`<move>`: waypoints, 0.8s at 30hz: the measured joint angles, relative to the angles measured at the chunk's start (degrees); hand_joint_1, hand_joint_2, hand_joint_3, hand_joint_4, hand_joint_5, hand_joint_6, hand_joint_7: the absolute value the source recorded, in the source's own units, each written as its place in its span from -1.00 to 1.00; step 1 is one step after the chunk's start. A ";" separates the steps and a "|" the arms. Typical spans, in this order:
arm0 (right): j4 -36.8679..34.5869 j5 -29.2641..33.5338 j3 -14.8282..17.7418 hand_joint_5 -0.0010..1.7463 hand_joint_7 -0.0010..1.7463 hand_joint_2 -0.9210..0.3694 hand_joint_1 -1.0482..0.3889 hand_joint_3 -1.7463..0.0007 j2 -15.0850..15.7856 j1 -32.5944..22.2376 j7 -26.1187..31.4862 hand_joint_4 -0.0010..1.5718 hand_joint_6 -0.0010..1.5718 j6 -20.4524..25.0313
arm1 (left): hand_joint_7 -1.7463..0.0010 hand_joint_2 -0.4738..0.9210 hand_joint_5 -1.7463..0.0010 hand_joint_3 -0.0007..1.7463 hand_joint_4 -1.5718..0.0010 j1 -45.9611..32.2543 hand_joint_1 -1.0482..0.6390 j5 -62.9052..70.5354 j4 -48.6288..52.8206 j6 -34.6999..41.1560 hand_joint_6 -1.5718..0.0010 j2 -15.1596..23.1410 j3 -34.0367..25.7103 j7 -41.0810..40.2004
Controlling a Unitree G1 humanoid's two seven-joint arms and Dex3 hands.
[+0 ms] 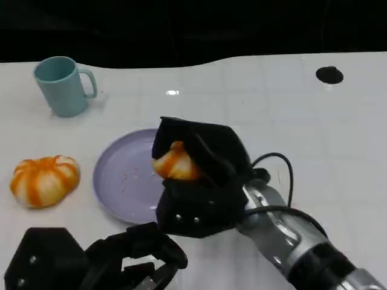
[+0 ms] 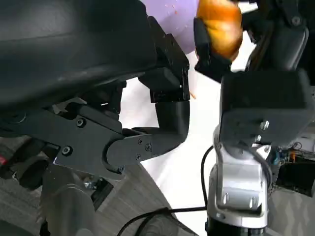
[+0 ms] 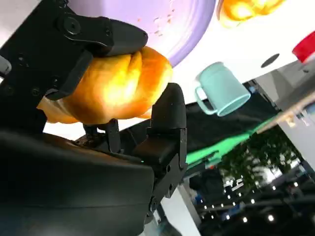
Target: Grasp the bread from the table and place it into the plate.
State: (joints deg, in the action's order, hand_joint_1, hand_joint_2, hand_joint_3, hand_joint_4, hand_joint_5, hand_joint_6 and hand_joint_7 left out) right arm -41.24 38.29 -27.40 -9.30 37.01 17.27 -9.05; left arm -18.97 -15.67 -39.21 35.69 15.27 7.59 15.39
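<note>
Right hand (image 1: pixel 202 175) grips the golden-orange ridged bread roll (image 1: pixel 176 162) above the round lilac plate (image 1: pixel 121 175).
Its fingers wrap the roll over the plate's right rim; the left hand (image 1: pixel 130 260), near the plate's front edge, holds nothing, fingers shut.

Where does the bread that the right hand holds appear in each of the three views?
Head view: the held bread is at centre, in the right hand, over the purple plate.
Left wrist view: upper right, beside the plate.
Right wrist view: left of centre, between black fingers.
Shared landmark: the purple plate.
</note>
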 measured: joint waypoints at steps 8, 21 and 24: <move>-0.88 -5.45 0.30 -0.45 -0.95 -0.97 -0.21 0.73 -1.01 1.76 -14.03 -0.86 -0.49 6.69 | -0.71 0.96 -1.00 -0.28 0.12 -0.01 -0.13 1.94 -0.36 -0.01 0.25 0.14 0.51 -0.03; 11.91 -6.20 -2.65 -0.75 -1.00 -1.00 -0.56 0.60 2.29 1.35 -31.04 -0.99 -0.75 14.56 | -0.71 0.85 -1.00 -0.13 0.10 0.12 -0.11 1.98 -0.80 0.26 0.23 0.12 0.48 -0.02; 14.43 -6.18 -2.92 -0.74 -1.00 -1.00 -0.57 0.60 2.97 0.61 -32.73 -0.98 -0.76 15.92 | -0.71 0.82 -1.00 -0.10 0.10 0.15 -0.11 1.88 -0.82 0.77 0.24 0.04 0.41 -0.02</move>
State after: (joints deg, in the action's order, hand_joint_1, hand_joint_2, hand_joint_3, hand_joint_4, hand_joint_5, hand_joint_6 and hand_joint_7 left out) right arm -26.82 32.10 -30.32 -6.33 37.62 -15.46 6.88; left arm -18.82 -13.79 -40.04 36.47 15.31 8.01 15.36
